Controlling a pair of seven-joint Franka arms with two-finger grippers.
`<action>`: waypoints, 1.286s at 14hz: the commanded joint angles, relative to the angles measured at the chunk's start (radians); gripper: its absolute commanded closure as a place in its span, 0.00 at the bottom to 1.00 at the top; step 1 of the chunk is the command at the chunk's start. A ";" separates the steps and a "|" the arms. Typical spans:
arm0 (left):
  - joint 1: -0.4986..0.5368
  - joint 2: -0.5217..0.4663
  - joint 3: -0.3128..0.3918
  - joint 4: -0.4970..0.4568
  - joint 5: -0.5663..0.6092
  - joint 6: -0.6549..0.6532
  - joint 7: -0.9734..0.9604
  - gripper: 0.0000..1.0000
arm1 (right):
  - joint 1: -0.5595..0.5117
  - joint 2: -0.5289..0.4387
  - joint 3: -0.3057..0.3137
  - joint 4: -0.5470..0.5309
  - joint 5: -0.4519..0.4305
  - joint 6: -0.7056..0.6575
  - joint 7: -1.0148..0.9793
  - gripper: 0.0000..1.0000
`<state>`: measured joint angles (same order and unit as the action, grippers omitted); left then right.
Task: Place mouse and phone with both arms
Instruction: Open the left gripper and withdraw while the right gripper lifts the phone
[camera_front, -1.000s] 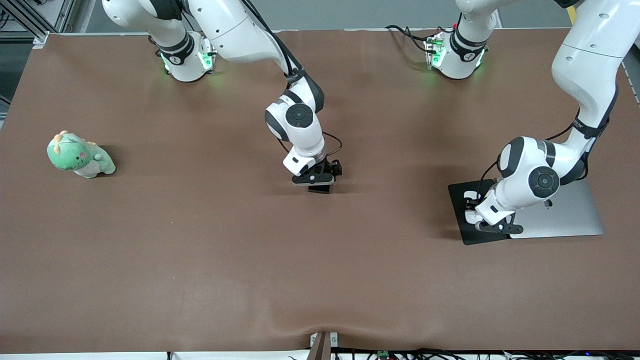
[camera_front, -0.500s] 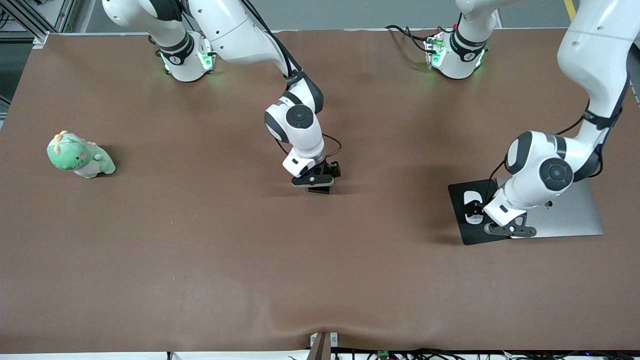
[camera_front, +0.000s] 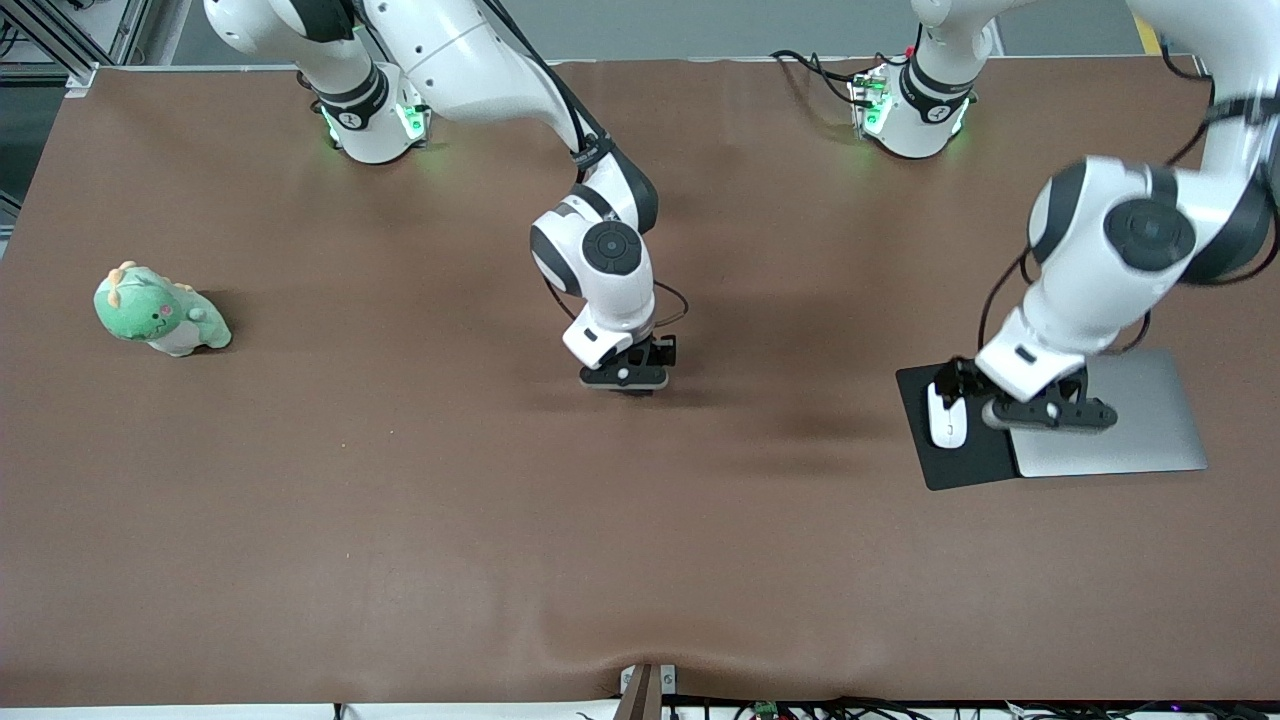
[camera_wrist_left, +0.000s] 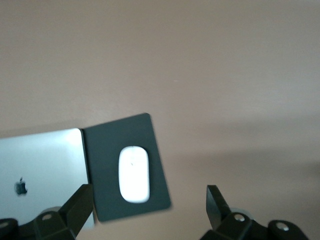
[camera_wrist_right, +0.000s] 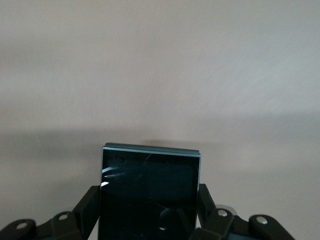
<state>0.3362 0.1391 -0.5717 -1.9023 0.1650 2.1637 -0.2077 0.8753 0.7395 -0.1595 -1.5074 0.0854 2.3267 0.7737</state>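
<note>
Mouse (camera_front: 946, 415) lies on the black pad (camera_front: 960, 470). Left pincer (camera_front: 1040, 412) hangs above the pad, spread wide, empty. Right pincer (camera_wrist_right: 150, 212), mid-counter (camera_front: 400, 500), clamps the phone (camera_wrist_right: 149, 192).

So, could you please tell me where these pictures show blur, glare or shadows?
Front view: the left arm is smeared by motion blur, and soft shadows lie on the table. Left wrist view: the mouse is overexposed and slightly soft. Right wrist view: the phone shows glare streaks.

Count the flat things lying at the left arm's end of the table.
3: the mouse on a black pad, and a closed silver laptop beside the pad.
</note>
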 joint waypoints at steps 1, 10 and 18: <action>0.009 -0.072 -0.020 0.145 -0.079 -0.250 0.016 0.00 | -0.079 -0.090 -0.003 0.013 -0.012 -0.091 0.000 1.00; -0.161 -0.064 0.167 0.479 -0.136 -0.605 0.083 0.00 | -0.337 -0.327 -0.006 -0.107 -0.013 -0.313 -0.367 1.00; -0.421 -0.133 0.461 0.473 -0.199 -0.668 0.088 0.00 | -0.622 -0.448 -0.006 -0.372 -0.013 -0.164 -0.799 1.00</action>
<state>-0.0666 0.0199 -0.1380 -1.4245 0.0035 1.5104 -0.1379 0.3307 0.3496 -0.1880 -1.8058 0.0813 2.1355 0.0643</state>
